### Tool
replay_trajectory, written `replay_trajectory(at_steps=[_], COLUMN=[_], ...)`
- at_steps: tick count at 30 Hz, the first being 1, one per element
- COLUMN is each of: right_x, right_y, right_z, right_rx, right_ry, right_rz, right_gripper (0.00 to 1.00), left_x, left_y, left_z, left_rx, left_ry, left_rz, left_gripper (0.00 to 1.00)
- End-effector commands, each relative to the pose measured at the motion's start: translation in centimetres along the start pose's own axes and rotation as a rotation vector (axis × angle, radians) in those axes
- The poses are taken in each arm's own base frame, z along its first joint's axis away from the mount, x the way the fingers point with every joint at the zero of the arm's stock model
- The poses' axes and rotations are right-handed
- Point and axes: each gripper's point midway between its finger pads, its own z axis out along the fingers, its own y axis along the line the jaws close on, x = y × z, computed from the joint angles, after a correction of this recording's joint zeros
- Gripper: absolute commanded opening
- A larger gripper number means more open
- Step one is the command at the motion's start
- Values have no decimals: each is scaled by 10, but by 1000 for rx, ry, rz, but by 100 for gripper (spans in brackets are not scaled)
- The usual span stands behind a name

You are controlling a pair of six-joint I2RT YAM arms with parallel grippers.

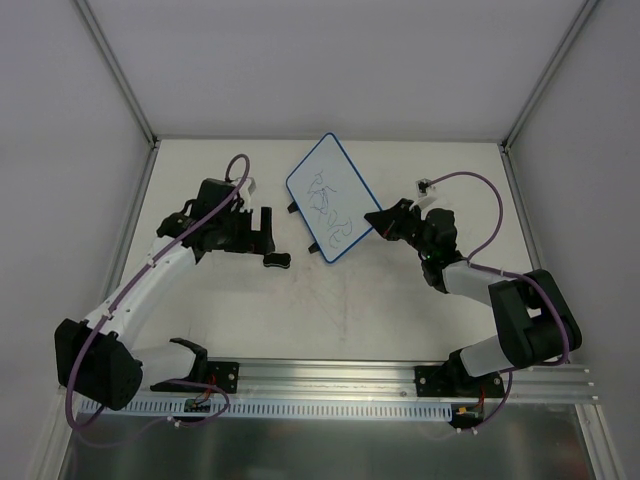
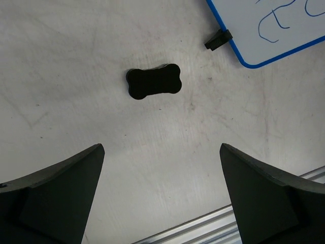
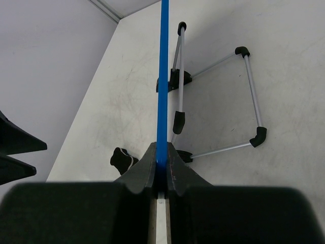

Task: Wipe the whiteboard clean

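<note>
The whiteboard [image 1: 328, 197], white with a blue rim and blue scribbles, stands tilted at the table's middle back. My right gripper [image 1: 376, 222] is shut on its right edge; in the right wrist view the blue rim [image 3: 163, 76] runs edge-on between the closed fingers [image 3: 143, 170]. The black bone-shaped eraser [image 1: 276, 261] lies on the table left of the board. My left gripper [image 1: 262, 232] is open and empty just above it; in the left wrist view the eraser [image 2: 153, 83] lies ahead of the spread fingers [image 2: 61, 188], with the board's corner [image 2: 274, 30] at the top right.
The board's wire stand with black feet [image 3: 251, 96] rests on the table behind it. An aluminium rail [image 1: 400, 375] runs along the near edge. Grey walls and frame posts [image 1: 120, 70] enclose the table.
</note>
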Motion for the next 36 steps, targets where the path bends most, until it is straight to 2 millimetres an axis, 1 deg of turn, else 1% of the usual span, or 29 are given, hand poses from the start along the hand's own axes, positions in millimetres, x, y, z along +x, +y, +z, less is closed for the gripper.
replay_trajectory(at_steps=[1, 3, 5, 6, 7, 9, 10, 12, 13, 15, 16, 17, 18, 19, 21, 22, 23, 24, 25, 26, 27, 28, 30, 32, 34, 35, 36], right_x=[-23, -23, -23, -23, -23, -23, -22, -23, -22, -22, -22, -22, -22, -22, -21, -20, -20, -19, -19, -18, -18, -18, -18, -18, -18, -18, -19], right_y=[15, 15, 15, 16, 16, 16, 16, 17, 16, 17, 17, 17, 17, 16, 18, 17, 16, 16, 16, 16, 16, 16, 16, 16, 16, 16, 16], right_z=[5, 4, 5, 5, 5, 6, 6, 6, 6, 6, 7, 6, 6, 7, 7, 8, 8, 8, 9, 9, 10, 10, 10, 10, 10, 10, 9], right_rx=[-60, -61, -61, -65, -66, -67, -68, -71, -70, -72, -73, -73, -75, -74, -77, -76, -76, -76, -76, -77, -77, -76, -78, -78, -78, -77, -76], right_ry=[-68, -67, -67, -68, -66, -62, -60, -62, -58, -61, -60, -58, -58, -55, -52, -48, -48, -46, -46, -41, -41, -40, -40, -38, -38, -39, -42], right_rz=[-69, -69, -71, -71, -70, -68, -69, -69, -69, -70, -69, -69, -71, -68, -64, -62, -61, -57, -53, -53, -50, -48, -45, -45, -45, -45, -47], right_gripper=[0, 0, 0, 0, 0, 0, 0, 0, 0, 0, 0, 0, 0, 0, 0, 0, 0, 0, 0, 0, 0, 0, 0, 0, 0, 0, 0], left_x=[-10, -9, -11, -7, -7, -1, 6, 14, 22, 27, 29, 26, 25, 24, 22, 25, 30, 28, 19, 13, 8, 10, 14, 17, 20, 26, 32], left_y=[1, -2, 0, 2, 3, 3, 3, 5, 7, 11, 8, 14, 12, 4, -3, -5, -14, -15, -9, -7, -10, -22, -34, -35, -32, -31, -38], left_z=[-11, -10, -6, 0, 2, 10, 19, 28, 38, 46, 52, 55, 57, 59, 62, 64, 66, 66, 63, 62, 59, 55, 51, 51, 54, 56, 56], left_rx=[8, 29, 18, 11, 9, 14, 8, -5, -35, -73, -93, -151, -159, -147, -133, -85, -43, -31, -74, -82, -63, 35, 141, 186, 204, 239, 300], left_ry=[-15, -9, 3, 32, 44, 87, 131, 191, 240, 267, 277, 262, 258, 256, 244, 267, 282, 278, 249, 234, 213, 199, 191, 190, 199, 207, 207], left_rz=[162, 183, 192, 187, 185, 167, 125, 81, 18, -14, -8, 21, 55, 155, 273, 422, 503, 551, 578, 615, 643, 714, 797, 899, 952, 1021, 1052], left_gripper=[99, 99, 99, 99, 99, 99, 99, 99, 99, 99, 99, 99, 99, 99, 99, 99, 99, 99, 99, 99, 99, 99, 99, 99, 99, 99, 99])
